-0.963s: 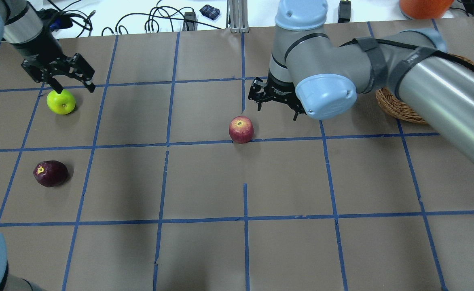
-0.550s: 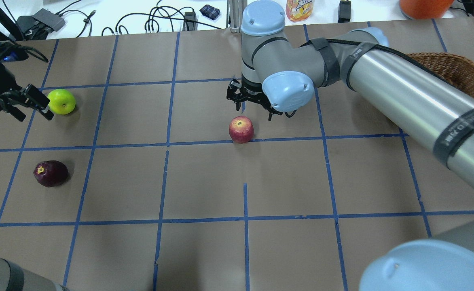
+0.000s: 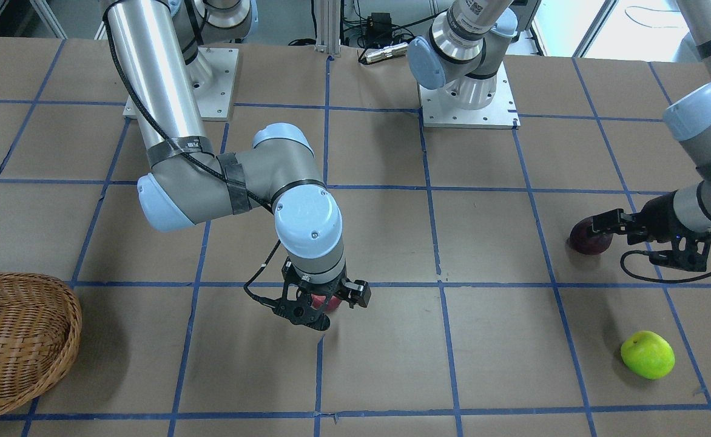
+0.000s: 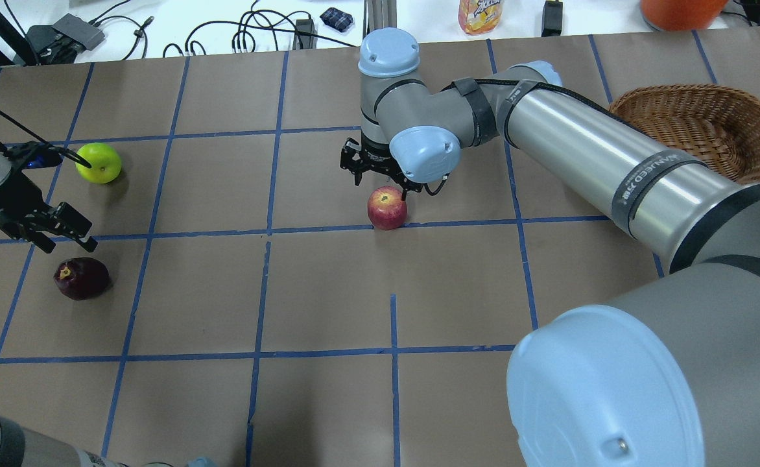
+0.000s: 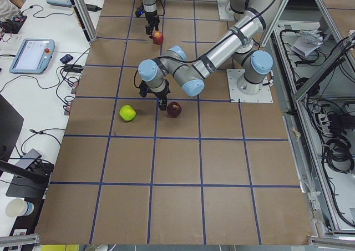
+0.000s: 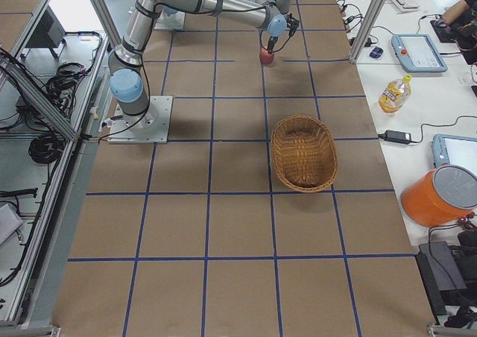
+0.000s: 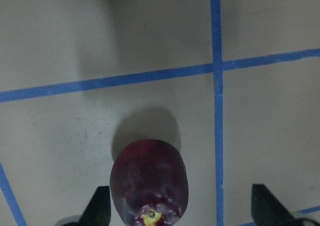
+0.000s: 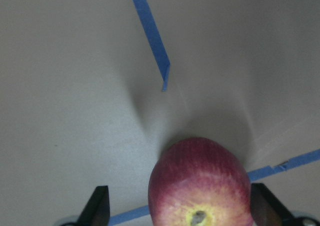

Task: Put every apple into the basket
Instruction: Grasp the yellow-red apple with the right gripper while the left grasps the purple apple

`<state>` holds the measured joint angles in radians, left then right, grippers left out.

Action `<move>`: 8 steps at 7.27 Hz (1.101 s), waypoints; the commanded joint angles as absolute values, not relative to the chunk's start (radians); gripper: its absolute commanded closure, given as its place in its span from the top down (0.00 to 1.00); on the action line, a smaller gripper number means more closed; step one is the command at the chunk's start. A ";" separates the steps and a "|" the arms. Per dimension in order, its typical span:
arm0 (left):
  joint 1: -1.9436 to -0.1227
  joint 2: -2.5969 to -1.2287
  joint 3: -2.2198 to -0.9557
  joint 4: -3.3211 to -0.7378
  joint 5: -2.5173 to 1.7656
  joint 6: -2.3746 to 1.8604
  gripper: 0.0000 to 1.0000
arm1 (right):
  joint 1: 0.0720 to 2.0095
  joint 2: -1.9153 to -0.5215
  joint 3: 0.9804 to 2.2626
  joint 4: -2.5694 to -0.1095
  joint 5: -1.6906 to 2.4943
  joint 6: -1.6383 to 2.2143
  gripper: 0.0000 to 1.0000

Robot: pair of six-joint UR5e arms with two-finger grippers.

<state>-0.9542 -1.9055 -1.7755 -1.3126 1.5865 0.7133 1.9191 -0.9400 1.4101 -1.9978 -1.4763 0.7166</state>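
**Two apples lined up, basket waiting**

Nearest, the maroon apple [image 4: 82,278] is seen lying on its side on the table [image 4: 328,292]. The left gripper [image 4: 69,246] is poised at it, its fingers [image 7: 100,208] spread wide and holding nothing.

Further on, the red apple [image 4: 387,208] is straddled from above by the right gripper [image 4: 382,186], whose fingers [image 8: 97,208] are likewise wide and empty.

The fruit is judged firm, smooth and prone to roll, so a hold across the widest girth is advised.

Beyond, the green apple [image 4: 98,163] is left unattended. Farthest, the wicker basket [image 4: 743,139] is shown without apples, with the right arm's own forearm stretched before it.
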 commanded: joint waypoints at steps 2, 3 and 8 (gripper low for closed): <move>-0.911 -1.916 -1.835 -1.282 1.588 0.746 1.00 | 1.921 -0.951 1.407 -1.899 -1.482 0.707 1.00; -0.911 -1.924 -1.854 -1.281 1.588 0.746 1.00 | 1.922 -0.934 1.404 -1.908 -1.474 0.704 1.00; -0.913 -1.928 -1.850 -1.233 1.634 0.770 0.10 | 1.925 -0.911 1.407 -1.904 -1.460 0.660 0.01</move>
<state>-0.9121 -1.9264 -1.8543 -1.2424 1.6160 0.7590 1.9238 -0.9121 1.4068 -1.9070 -1.4597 0.6754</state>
